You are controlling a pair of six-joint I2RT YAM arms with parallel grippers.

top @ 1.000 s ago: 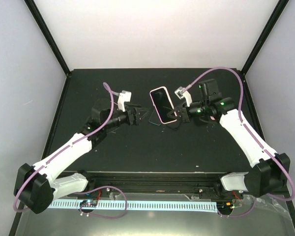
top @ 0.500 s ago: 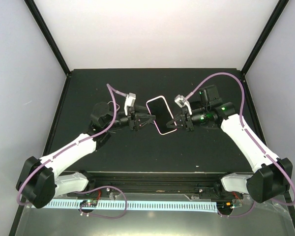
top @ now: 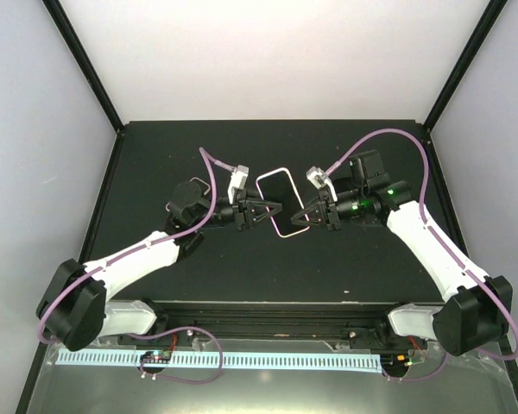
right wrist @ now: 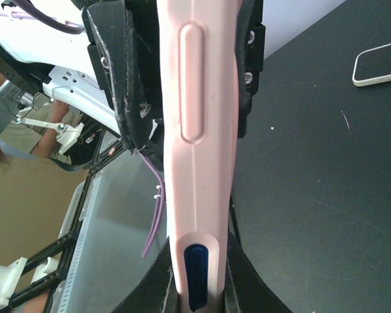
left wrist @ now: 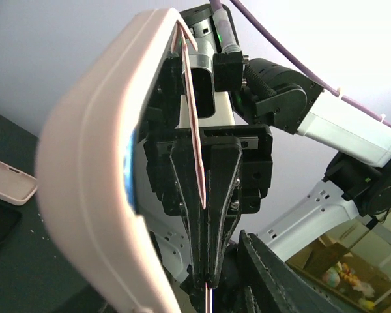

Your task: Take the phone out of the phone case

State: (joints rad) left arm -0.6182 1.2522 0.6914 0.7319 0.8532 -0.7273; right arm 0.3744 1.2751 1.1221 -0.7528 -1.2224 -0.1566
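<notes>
A dark-screened phone [top: 282, 201] in a pink phone case [top: 276, 172] hangs above the table between both grippers. My right gripper [top: 300, 218] is shut on the case's right edge; its fingers flank the pink side wall [right wrist: 195, 130], and blue phone [right wrist: 197, 277] shows through a cutout. My left gripper [top: 263, 210] is at the left edge with narrowed jaws. In the left wrist view the case [left wrist: 91, 163] fills the left, a blue strip of phone [left wrist: 130, 176] beside it. My one visible finger [left wrist: 274, 274] stands apart from the case; the other is hidden.
A flat, pale-rimmed dark slab [right wrist: 378, 62] lies on the black table [top: 198, 147] beyond the right gripper. A similar pink piece [left wrist: 6, 182] lies on the table in the left wrist view. White walls and black frame posts enclose the table.
My left gripper has travelled right to the phone's left edge and its jaws have narrowed. The right gripper carried the phone towards the front a second ago and has since held still.
</notes>
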